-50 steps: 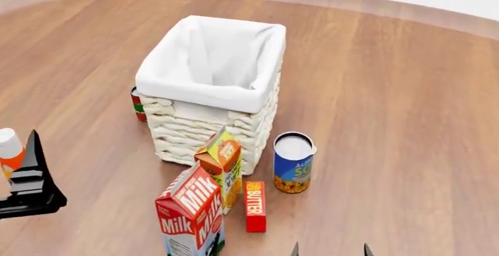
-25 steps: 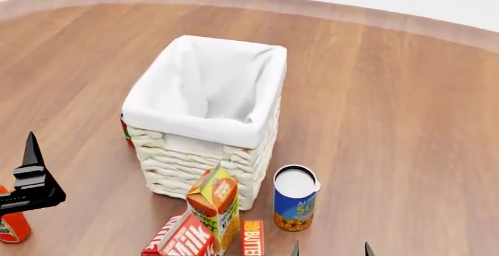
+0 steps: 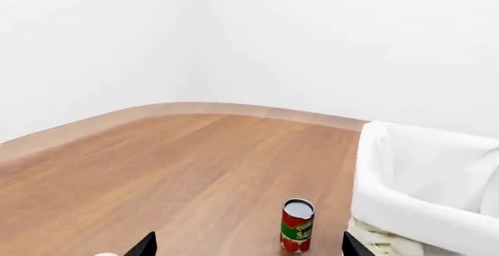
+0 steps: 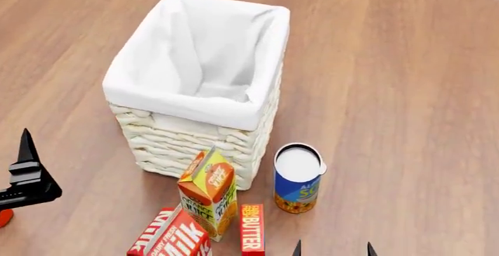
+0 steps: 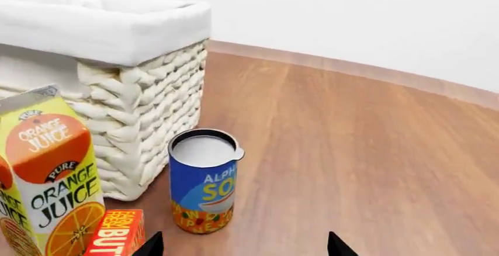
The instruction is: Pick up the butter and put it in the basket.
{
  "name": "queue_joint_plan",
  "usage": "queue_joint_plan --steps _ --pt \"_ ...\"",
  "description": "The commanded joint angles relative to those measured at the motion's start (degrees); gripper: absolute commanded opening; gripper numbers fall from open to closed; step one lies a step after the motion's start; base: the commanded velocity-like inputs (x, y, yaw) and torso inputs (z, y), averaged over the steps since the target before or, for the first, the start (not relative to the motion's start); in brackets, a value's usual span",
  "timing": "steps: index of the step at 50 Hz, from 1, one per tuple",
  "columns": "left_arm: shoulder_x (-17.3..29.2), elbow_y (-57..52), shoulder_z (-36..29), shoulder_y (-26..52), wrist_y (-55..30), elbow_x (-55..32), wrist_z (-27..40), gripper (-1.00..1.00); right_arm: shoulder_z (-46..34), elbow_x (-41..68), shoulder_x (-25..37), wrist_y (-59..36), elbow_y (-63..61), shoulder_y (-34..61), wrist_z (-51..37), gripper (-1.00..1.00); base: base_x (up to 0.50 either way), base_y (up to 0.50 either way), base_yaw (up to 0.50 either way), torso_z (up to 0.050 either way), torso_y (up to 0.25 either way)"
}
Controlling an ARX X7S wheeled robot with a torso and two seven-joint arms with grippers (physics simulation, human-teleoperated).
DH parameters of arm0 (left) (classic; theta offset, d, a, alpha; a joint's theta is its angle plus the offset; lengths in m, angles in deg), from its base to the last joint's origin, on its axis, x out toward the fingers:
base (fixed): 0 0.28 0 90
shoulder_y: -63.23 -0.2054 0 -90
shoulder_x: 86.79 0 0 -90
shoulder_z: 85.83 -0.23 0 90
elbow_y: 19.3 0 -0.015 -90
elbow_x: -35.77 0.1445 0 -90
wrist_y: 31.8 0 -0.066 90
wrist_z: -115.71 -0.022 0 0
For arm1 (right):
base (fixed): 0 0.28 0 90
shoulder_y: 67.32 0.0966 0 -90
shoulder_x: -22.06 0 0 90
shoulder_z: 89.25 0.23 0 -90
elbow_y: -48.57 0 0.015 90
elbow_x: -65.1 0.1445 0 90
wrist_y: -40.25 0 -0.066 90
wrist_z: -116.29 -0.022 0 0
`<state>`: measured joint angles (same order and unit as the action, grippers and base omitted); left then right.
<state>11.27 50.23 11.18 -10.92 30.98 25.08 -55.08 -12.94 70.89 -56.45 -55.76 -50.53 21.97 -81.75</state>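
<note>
Counting 1 butter (image 4: 252, 235), 1 basket (image 4: 195, 133), 2 cartons, 2 cans w/ both claws spread, we hold nothing.

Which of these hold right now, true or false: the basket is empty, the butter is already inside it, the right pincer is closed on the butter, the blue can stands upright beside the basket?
1. The basket shows only its white liner inside. True.
2. The butter lies inside the basket. False: it lies on the wooden floor in front of the basket, beside the orange juice carton.
3. The right pincer is closed on the butter. False: its tips stand apart and hold nothing.
4. The blue can stands upright near the basket's corner. True.
</note>
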Motion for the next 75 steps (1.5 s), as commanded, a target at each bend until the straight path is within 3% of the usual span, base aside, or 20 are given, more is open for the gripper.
queue_joint_plan --steps 1,17,23,31,75 --pt "0.56 0.65 0.20 0.71 0.16 -0.52 0.77 1.00 -0.37 -0.06 0.20 -0.21 0.16 0.23 -0.56 1.00 0.00 0.00 0.00 0.000 -0.250" --pt "0.68 0.36 1.35 1.44 -1.79 -2.87 1.85 1.00 -1.26 -0.11 0.33 1.19 0.82 0.65 -0.74 1.00 0.00 0.00 0.00 0.000 -0.203" --pt "0.79 -2.27 1.40 -0.30 -3.58 -3.80 2.33 1.00 -4.08 -0.39 0.61 10.30 4.28 -1.33 2.33 1.00 0.00 0.00 0.00 0.000 0.000" --pt "1.41 -7.31 2.48 -2.78 -5.60 -4.54 3.74 1.00 -7.15 -2.72 0.07 14.89 8.63 -1.44 3.06 1.00 0.00 0.00 0.00 0.000 0.000" --pt "3.08 -9.84 2.04 -4.46 -6.43 -6.09 5.67 1.00 -11.36 -2.67 -2.03 13.24 16.24 8.65 5.46 1.00 0.00 0.00 0.00 0.000 0.000"
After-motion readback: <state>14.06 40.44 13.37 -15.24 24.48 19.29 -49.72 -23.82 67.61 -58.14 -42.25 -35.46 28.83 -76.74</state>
